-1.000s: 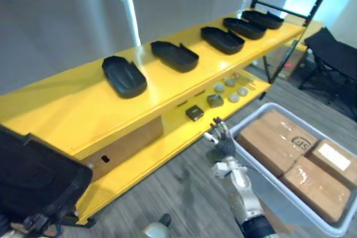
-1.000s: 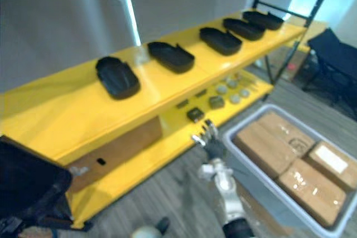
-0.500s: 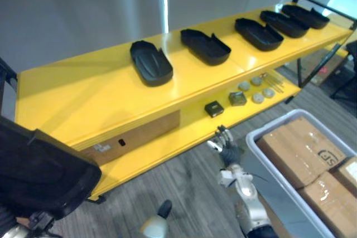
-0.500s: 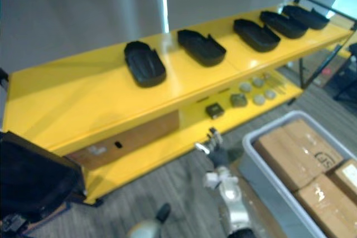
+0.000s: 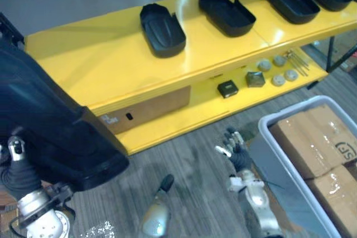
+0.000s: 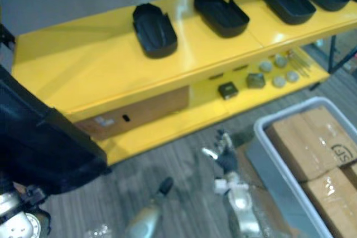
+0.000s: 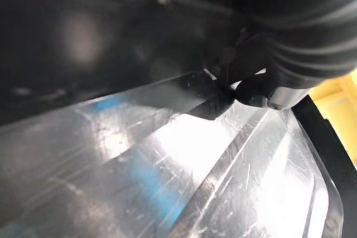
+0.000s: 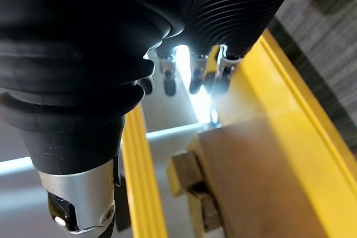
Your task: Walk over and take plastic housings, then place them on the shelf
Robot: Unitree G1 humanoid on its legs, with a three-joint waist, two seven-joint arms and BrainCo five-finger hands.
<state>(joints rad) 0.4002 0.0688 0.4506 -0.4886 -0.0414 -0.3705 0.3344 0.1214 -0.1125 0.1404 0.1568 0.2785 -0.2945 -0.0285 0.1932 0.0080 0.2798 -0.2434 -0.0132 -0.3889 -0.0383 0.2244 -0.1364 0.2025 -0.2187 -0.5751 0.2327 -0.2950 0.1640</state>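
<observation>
Looking down, I saw a large glossy black housing point(image 5: 50, 132) at lower left above my left hand point(image 5: 17, 172), whose grip I couldn't tell. My right hand point(image 5: 238, 153) hung spread at lower centre. Similar shallow shells point(image 5: 163, 29) lined the yellow shelf point(image 5: 100, 65) across the top.

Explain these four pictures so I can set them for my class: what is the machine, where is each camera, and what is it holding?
It is a humanoid robot with two hands. The two wide pictures come from cameras in its head, looking down; the two close ones from a camera on each wrist. Ahead stands a yellow shelf with black housings in a row on top and small parts on its lower level. A grey bin of cardboard boxes stands on the floor at the right. The large housing at lower left is carried at the left hand. The right hand is open and empty, above the floor.
</observation>
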